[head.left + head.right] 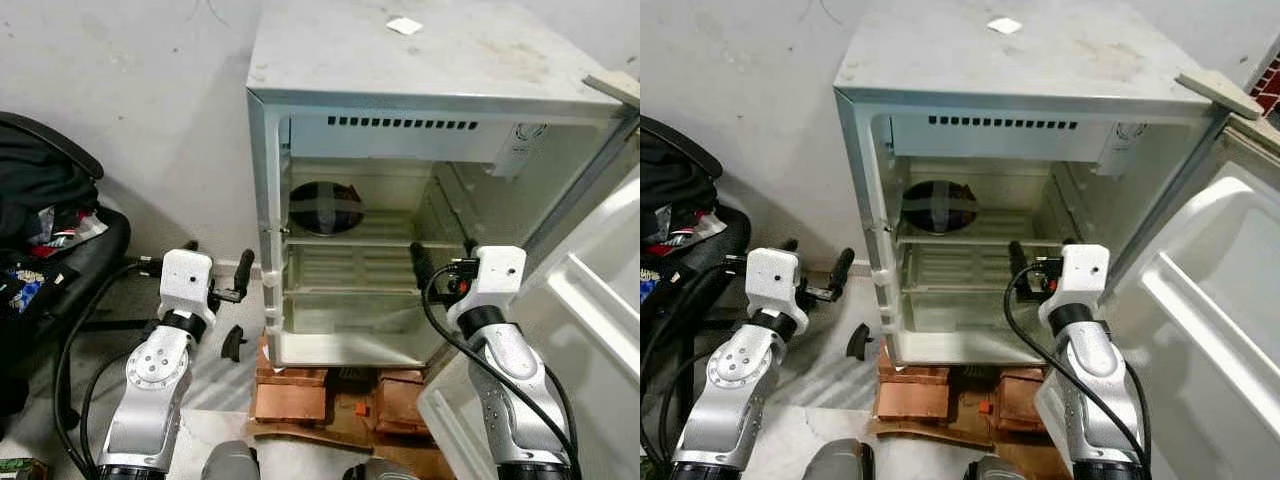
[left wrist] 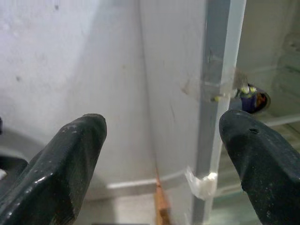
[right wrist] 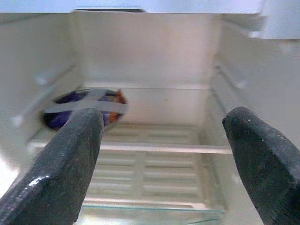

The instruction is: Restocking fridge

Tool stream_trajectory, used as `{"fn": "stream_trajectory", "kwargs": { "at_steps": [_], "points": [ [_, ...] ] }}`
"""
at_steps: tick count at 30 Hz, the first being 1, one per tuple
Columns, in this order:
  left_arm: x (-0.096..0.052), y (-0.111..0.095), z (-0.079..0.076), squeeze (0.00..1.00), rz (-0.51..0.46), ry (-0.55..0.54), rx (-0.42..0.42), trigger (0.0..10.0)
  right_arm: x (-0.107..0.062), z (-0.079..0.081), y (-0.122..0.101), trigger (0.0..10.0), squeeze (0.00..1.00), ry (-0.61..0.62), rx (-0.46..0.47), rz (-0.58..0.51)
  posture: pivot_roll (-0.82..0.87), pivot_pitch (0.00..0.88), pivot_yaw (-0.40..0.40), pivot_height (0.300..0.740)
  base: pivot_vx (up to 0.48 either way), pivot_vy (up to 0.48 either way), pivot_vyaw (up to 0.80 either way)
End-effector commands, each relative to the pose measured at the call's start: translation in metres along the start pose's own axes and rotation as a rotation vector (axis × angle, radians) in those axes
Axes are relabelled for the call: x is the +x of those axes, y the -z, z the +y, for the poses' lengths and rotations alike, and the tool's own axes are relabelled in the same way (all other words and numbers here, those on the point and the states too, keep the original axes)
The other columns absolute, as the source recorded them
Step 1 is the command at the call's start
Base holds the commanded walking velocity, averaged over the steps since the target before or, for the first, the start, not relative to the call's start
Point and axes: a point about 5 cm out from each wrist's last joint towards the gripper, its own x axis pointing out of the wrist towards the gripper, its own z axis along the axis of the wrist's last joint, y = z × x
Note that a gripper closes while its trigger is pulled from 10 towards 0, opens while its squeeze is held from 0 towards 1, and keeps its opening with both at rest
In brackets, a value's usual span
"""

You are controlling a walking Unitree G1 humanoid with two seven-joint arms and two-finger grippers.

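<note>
Spread right claw (image 1: 440,262) before fridge (image 1: 400,100) mouth

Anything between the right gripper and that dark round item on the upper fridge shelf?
Nothing. In the right wrist view, the open right gripper points to the right of the dark round item; between them is just bare upper shelf.

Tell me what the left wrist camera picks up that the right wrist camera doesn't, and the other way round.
The left wrist view takes in the fridge's outer side wall, the room wall beside it, and bits of tape on the front edge. The right wrist view looks straight into the fridge: the upper shelf, the back wall, and most of the dark round package with its pale band, lying at the shelf's left. Both share that package, just a sliver of it on the left wrist, and each shows its own gripper's two black fingers spread apart, holding nothing.
</note>
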Motion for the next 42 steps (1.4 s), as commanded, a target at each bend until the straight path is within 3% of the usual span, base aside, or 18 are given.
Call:
{"fn": "stream_trajectory", "kwargs": {
  "at_steps": [1, 9, 19, 42],
  "points": [
    [0.001, 0.002, -0.003, 0.0, -0.001, 0.017, 0.018, 10.0, -0.002, -0.009, -0.001, 10.0, 0.0, 0.043, -0.019, -0.007, 0.03, 0.0, -0.031, 0.74, 0.0, 0.0, 0.0],
    [0.003, 0.006, -0.007, 0.0, 0.0, 0.033, 0.019, 10.0, -0.004, -0.012, 0.003, 10.0, 0.0, 0.037, -0.057, 0.015, 0.02, 0.0, -0.043, 0.74, -0.21, 0.0, 0.0],
    [0.001, 0.008, -0.007, 0.0, -0.005, 0.029, 0.03, 10.0, -0.005, 0.0, 0.009, 10.0, 0.0, 0.011, -0.041, 0.038, 0.03, 0.0, -0.049, 0.74, -0.336, 0.0, 0.0],
    [0.001, 0.011, -0.013, 0.0, 0.0, 0.064, 0.06, 10.0, -0.011, 0.005, 0.02, 10.0, 0.0, 0.074, -0.012, 0.074, 0.03, 0.0, -0.046, 0.74, -0.315, 0.0, 0.0]
  ]
}}
